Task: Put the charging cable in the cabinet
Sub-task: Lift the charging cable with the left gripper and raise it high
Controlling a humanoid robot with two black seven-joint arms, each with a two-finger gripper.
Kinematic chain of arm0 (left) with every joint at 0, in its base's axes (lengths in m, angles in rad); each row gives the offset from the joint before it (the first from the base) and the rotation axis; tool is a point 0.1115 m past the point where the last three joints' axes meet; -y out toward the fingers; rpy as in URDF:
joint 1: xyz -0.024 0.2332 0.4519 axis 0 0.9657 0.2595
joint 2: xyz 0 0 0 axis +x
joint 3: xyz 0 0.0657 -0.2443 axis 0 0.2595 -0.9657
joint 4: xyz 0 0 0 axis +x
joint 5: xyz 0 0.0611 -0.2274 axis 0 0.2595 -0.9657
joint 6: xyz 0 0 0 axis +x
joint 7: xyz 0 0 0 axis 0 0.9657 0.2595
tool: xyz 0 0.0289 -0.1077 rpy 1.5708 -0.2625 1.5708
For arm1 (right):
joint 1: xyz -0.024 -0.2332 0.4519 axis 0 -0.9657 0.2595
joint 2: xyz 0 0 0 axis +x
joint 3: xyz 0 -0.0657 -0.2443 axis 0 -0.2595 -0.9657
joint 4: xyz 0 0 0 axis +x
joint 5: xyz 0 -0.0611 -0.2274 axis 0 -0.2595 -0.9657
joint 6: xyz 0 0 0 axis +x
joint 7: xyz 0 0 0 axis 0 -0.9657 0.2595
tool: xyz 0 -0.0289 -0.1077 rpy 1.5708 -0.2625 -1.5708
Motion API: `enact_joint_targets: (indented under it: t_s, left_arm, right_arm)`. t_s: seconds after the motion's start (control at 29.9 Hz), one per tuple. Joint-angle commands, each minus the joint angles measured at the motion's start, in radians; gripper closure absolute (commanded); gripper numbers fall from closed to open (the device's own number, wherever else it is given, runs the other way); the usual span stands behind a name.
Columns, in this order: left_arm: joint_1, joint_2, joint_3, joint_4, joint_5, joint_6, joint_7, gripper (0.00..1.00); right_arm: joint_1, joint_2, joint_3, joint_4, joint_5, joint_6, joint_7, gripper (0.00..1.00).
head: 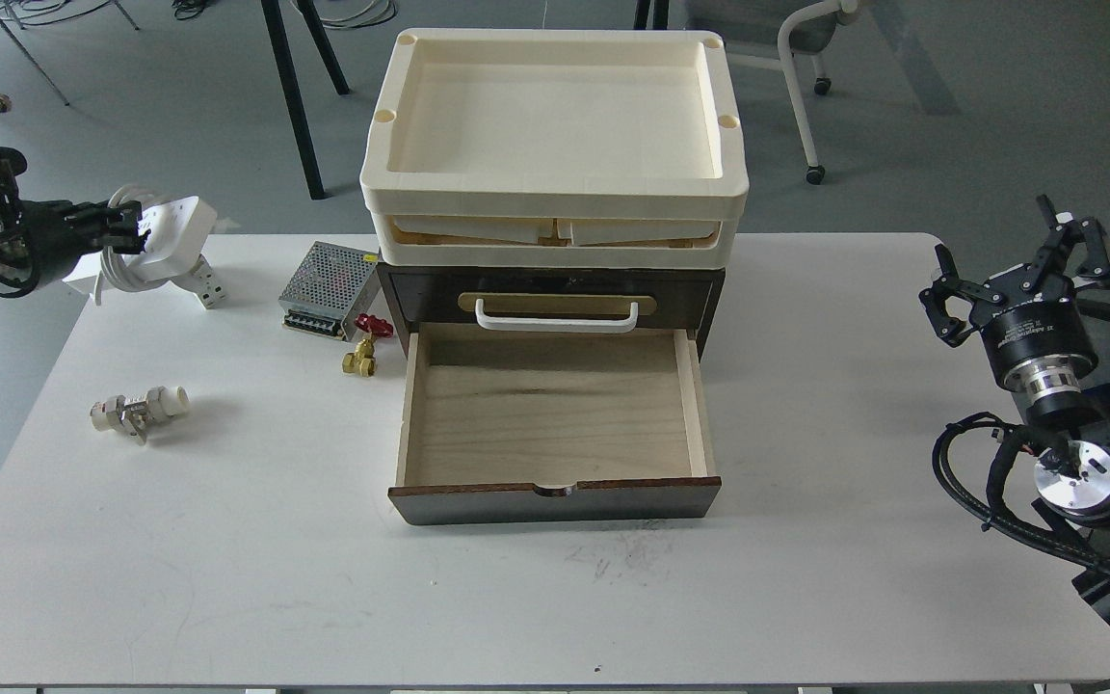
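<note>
White charging cable [162,241] clamped in left hand [131,227] above worktop's [227,540] far-left corner, well apart from cabinet's [555,299] open drawer [555,414]; right hand [1008,280] spread, idle; risk: dangling cord snagging mesh box [327,287] or drawer wall.

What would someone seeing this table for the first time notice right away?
The dark brown wooden cabinet at the table's centre, its pale-wood drawer pulled wide open and bare, with cream plastic trays stacked on top. At far left, the left gripper is shut on the white power strip wrapped in its thick cord, near the table's back left corner. The right gripper hangs open at the right edge.
</note>
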Motion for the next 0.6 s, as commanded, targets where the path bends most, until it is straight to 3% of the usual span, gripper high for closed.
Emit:
enact_joint_targets:
  t_s: [0.0,0.23,0.4,0.57]
  left_arm:
    - [-0.04,0.052,-0.001,0.0,0.0,0.0,0.0,1.0]
    - [-0.213,0.125,-0.002,-0.004,0.003,-0.012,0.0,1.0]
    - [-0.356,0.094,-0.004,-0.036,0.003,-0.104,0.0,1.0]
    - [-0.492,0.056,-0.007,-0.199,0.003,-0.21,0.0,1.0]
  right_arm:
    - [0.0,0.0,0.0,0.0,0.0,0.0,0.0,0.0]
    - [0.0,0.0,0.0,0.0,-0.003,0.0,0.0,0.0]
    - [0.0,0.0,0.0,0.0,-0.005,0.0,0.0,0.0]
    - [0.001,-0.002,-0.001,0.0,-0.005,0.0,0.0,0.0]
